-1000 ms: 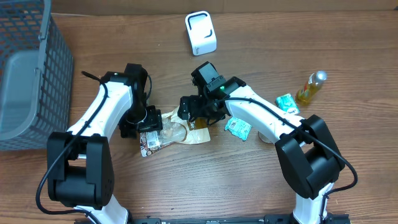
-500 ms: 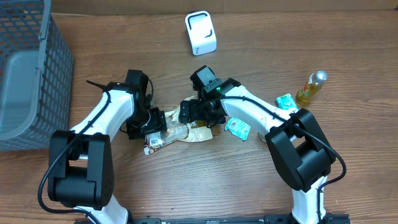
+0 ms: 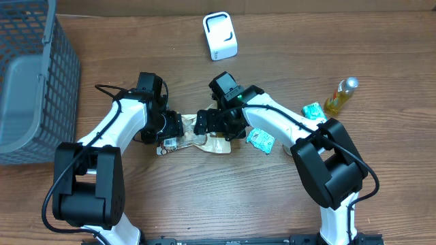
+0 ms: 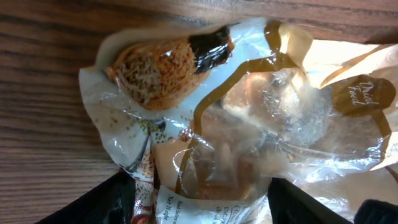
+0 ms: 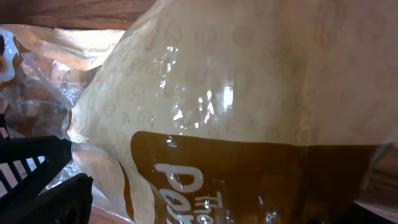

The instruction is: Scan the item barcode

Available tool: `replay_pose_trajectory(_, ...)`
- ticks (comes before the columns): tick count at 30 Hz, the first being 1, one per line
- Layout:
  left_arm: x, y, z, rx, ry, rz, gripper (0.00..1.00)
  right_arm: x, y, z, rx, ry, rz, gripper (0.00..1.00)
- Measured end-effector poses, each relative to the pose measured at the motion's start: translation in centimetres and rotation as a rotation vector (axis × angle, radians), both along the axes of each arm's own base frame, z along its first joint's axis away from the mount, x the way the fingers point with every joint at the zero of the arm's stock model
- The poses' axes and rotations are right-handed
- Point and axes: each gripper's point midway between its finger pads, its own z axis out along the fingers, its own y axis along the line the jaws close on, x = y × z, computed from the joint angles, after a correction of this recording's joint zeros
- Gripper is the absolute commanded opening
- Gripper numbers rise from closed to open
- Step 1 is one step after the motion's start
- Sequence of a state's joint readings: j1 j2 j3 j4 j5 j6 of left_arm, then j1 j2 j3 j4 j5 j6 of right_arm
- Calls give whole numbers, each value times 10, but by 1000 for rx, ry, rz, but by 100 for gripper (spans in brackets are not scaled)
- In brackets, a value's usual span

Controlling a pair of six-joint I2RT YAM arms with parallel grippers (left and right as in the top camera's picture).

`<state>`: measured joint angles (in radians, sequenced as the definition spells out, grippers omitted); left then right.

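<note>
Item: snack bag [image 3: 197, 144] lies on table [image 3: 272, 204], between both grippers' fingers.
L fingers: left gripper [image 3: 176, 131] spread, bag edge between them, no pinch yet.
R fingers: right gripper [image 3: 204, 126] spread wide at bag's other end.
Scanner: white scanner [image 3: 220, 35] well apart, beyond the fingers.
Progress: early, I think; you have grip, lift and scan left.

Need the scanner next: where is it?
Overhead, the scanner stands near the table's far edge, about centre, well beyond the bag.

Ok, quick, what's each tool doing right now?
Left tool: open, astride the clear-and-tan plastic food packet.
Right tool: open, over the same packet; no grip visible.
</note>
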<state>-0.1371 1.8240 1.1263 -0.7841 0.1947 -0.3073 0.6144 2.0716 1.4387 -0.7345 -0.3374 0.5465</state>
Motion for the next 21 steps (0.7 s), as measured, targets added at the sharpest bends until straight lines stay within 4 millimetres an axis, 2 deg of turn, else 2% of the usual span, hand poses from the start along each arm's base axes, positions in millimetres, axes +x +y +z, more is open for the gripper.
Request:
replay_pose_trajectory(9,0,0,0,0,-1,0,70,19,-21,4,49,30,-70,100)
replay_pose_trajectory(15,0,0,0,0,-1,0,69,26,-10,5,65,-29,-57,100)
replay_pose_trajectory(21,0,0,0,0,-1,0,70,17,9,6,124,-26,-16,100)
